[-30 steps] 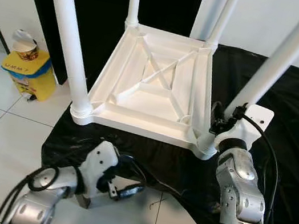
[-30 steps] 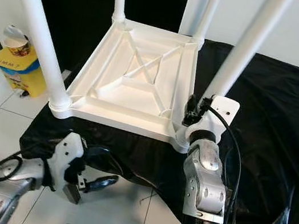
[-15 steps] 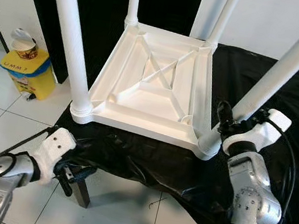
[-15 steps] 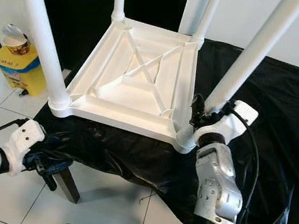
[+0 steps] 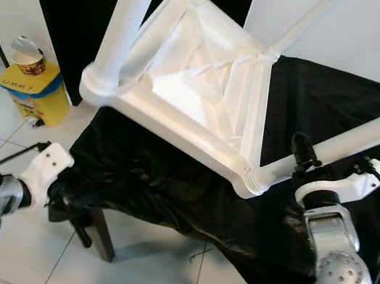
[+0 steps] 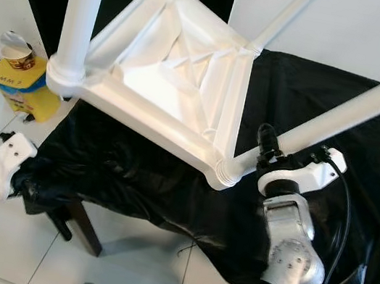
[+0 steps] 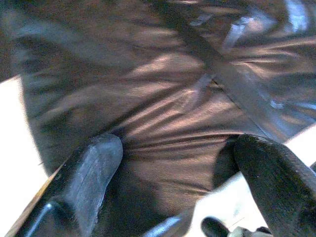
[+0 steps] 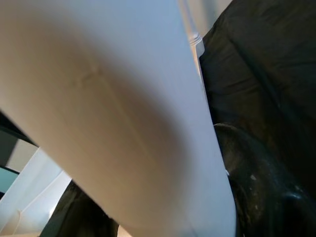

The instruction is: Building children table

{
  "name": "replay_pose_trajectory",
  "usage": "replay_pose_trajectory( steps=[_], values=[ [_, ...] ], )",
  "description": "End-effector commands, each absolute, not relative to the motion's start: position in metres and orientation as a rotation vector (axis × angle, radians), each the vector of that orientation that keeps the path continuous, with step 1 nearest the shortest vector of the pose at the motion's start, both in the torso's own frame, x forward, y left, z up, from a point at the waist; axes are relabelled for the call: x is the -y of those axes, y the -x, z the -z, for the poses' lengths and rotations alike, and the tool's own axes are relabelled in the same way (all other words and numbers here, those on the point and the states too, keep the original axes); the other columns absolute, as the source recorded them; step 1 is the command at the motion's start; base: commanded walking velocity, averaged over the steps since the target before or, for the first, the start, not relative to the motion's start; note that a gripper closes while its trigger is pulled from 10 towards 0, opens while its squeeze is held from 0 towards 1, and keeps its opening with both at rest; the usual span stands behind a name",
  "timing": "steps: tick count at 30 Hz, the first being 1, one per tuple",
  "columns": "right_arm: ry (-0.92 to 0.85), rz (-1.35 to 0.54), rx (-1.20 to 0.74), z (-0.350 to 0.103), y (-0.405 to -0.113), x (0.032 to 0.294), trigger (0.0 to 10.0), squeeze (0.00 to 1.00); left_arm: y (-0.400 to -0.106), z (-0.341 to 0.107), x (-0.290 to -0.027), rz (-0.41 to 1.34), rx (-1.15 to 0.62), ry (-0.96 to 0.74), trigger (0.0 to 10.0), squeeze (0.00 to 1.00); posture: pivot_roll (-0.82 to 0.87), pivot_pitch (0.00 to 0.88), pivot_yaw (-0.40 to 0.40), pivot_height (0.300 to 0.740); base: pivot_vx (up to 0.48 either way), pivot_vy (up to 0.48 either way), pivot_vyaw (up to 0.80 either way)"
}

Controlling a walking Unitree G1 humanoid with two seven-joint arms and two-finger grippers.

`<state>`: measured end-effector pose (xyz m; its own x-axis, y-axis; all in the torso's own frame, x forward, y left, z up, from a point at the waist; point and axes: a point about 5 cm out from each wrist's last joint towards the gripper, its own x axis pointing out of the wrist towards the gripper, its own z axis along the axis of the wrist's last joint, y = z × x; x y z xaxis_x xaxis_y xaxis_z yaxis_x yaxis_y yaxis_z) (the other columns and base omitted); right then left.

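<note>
The white table (image 5: 208, 79) lies tipped up on the black-draped worktop (image 5: 341, 117), its near-right leg (image 5: 368, 133) gripped by the right hand (image 5: 298, 157), so turn it slowly while the open left hand (image 7: 173, 182) moves past the cloth (image 5: 154, 180) at the near-left edge.

Bright, even daylight fills the head views, sharp throughout, with soft glare on the white table (image 5: 206, 93). The left wrist view is dim and blurred; the right one shows a leg (image 8: 113, 123) out of focus, shaded underneath.
</note>
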<state>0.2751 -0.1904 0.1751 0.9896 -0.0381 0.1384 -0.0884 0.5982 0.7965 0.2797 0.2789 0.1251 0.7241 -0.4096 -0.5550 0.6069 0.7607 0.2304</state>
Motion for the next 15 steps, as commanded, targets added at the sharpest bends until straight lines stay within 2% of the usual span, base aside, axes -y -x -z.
replay_pose_trajectory(
  steps=[1,4,6,10,13,15],
  values=[
    [-1.098,-0.073,0.194,-0.174,-0.270,0.191,10.0,0.00,-0.309,-0.128,-0.310,0.050,-0.453,-0.454,10.0,0.00,-0.03,0.067,-0.022,0.740,0.000,0.000,0.00],
    [-1.110,-0.067,0.187,-0.171,-0.270,0.192,10.0,0.00,-0.321,-0.135,-0.307,0.002,-0.414,-0.407,10.0,0.00,-0.04,0.065,-0.016,0.740,0.000,0.000,0.00],
    [-1.157,-0.052,0.176,-0.162,-0.268,0.196,10.0,0.00,-0.356,-0.161,-0.283,-0.027,-0.292,-0.323,10.0,0.00,-0.04,0.062,-0.010,0.740,0.000,0.000,0.00],
    [-1.172,-0.044,0.164,-0.157,-0.266,0.198,10.0,0.00,-0.372,-0.175,-0.265,-0.009,-0.230,-0.276,10.0,0.00,-0.04,0.060,-0.007,0.740,0.000,0.000,0.00],
    [-1.195,-0.034,0.151,-0.151,-0.264,0.201,10.0,0.00,-0.390,-0.201,-0.237,0.048,-0.125,-0.227,10.0,0.00,-0.05,0.062,-0.002,0.740,0.000,0.000,0.00],
    [-1.198,-0.031,0.148,-0.149,-0.263,0.202,10.0,0.00,-0.395,-0.209,-0.230,0.067,-0.091,-0.213,10.0,0.00,-0.05,0.062,-0.002,0.740,0.000,0.000,0.00]
  ],
)
